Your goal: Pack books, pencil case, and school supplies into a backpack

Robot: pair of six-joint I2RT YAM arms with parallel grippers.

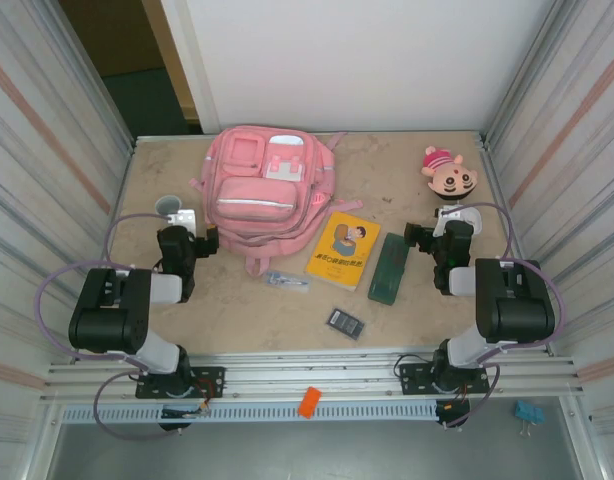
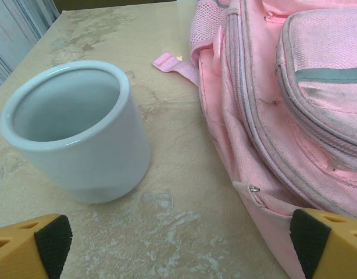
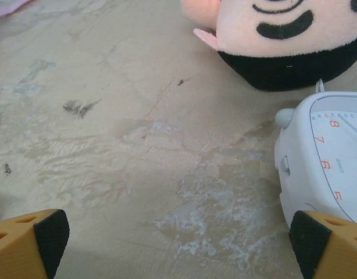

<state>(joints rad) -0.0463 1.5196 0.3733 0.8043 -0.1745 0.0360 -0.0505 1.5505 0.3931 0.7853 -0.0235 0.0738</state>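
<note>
The pink backpack is lying flat against the table's far edge, left of centre, its front pockets facing up and its straps trailing toward the near edge. Its zips are looking closed. The left pincer is sitting just beside the backpack's left flank, jaws wide apart and gripping nothing, with the bag to its right and a grey cup to its left. By this layout the left arm is the nearer one for opening the bag.

The yellow book is resting near the table's middle, just off the backpack's near right corner. The dark green pencil case is lying just right of the book, its long axis running from near edge to far edge, slightly tilted. A silvery-blue item is lying left of the book, and a small dark calculator is sitting close to the near edge. All but the silvery-blue item are lying nearer the right arm, to the left of and behind the right pincer, which is facing the far edge with jaws also wide apart and empty, a white timer and a doll head ahead of it.

The table surface is beige, mottled and scuffed. Ribbed metal walls are closing in both sides.
</note>
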